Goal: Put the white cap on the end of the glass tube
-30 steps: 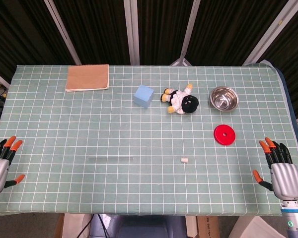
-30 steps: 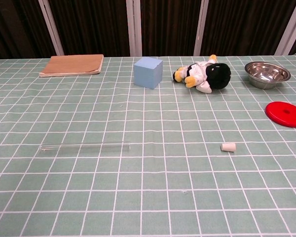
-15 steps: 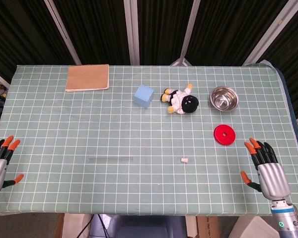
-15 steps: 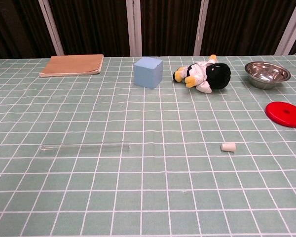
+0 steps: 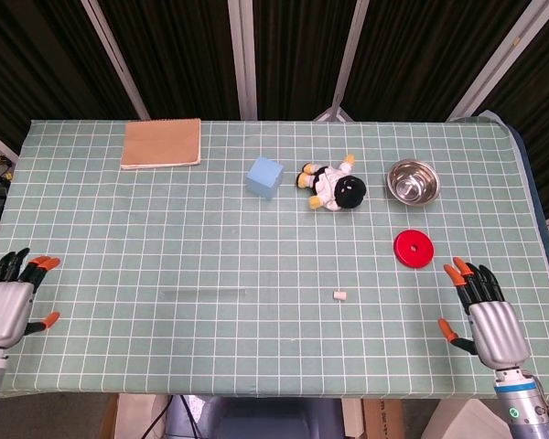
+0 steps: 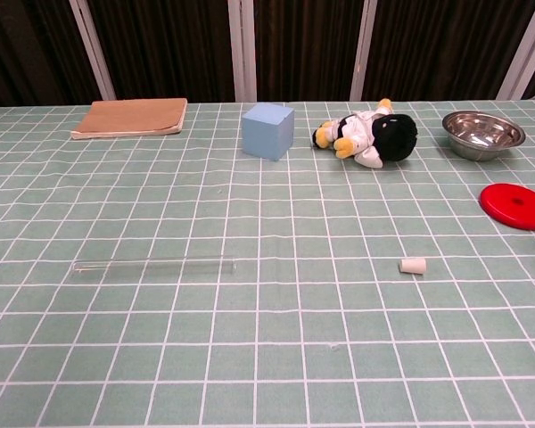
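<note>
You had not picked up anything yet: both your left hand (image 5: pixel 7 306) and right hand (image 5: pixel 492 325) were empty with fingers apart, so next you needed to grab the white cap (image 5: pixel 340 295) and the glass tube (image 5: pixel 204 293).

L hand (image 5: pixel 7 304) & R hand (image 5: pixel 489 322) empty, fingers spread

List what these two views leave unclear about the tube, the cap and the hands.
- Tube: clear glass, faint in both views; which end is open is too small to tell.
- Cap: tiny; its hollow side cannot be made out.
- Left hand and right hand: absent from chest view; arms cut off by the bottom edge of head view.
</note>
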`<act>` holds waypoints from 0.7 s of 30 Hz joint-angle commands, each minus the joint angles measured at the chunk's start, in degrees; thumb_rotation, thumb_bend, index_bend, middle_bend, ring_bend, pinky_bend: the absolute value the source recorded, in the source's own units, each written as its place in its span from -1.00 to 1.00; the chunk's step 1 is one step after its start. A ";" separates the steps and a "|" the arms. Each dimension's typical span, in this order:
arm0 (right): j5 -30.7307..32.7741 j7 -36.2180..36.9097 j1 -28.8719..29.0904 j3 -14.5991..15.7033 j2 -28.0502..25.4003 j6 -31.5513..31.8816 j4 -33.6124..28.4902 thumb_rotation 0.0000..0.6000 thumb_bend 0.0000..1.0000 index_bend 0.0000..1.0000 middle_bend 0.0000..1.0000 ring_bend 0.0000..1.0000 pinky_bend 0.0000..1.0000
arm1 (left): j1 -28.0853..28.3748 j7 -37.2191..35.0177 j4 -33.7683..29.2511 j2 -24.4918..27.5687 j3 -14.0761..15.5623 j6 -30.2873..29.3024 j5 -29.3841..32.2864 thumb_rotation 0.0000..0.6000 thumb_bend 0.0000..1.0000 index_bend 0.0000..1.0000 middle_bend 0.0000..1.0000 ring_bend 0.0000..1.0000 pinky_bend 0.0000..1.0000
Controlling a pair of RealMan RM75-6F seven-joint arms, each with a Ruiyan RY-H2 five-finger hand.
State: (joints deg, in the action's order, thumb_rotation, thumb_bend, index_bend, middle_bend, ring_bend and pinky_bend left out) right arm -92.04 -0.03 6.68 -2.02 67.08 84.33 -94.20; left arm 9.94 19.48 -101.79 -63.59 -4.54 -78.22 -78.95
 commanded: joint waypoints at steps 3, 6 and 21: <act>-0.84 0.42 0.08 0.38 -0.02 0.21 0.15 1.00 -0.28 -1.00 -1.00 -1.00 -1.00 | 8.69 12.81 -5.20 -6.23 -6.08 6.68 9.52 1.00 -0.51 -0.32 -0.40 -0.67 -0.58; -0.77 1.25 0.07 0.48 -0.22 0.19 0.25 1.00 -0.28 -1.00 -1.00 -1.00 -1.00 | 12.83 20.89 -5.57 -10.87 -8.04 8.33 17.32 1.00 -0.51 -0.31 -0.34 -0.58 -0.47; -0.78 2.67 0.39 0.71 -0.52 -0.16 0.36 1.00 -0.28 -1.00 -1.00 -1.00 -1.00 | 21.78 34.65 -4.51 -24.15 -6.85 6.00 28.02 1.00 -0.47 -0.26 -0.16 -0.39 -0.20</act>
State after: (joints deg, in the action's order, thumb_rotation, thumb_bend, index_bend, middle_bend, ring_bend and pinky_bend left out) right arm -92.81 2.62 7.06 -1.31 66.58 84.17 -93.84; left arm 31.32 53.78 -106.33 -87.26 -11.56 -71.88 -51.36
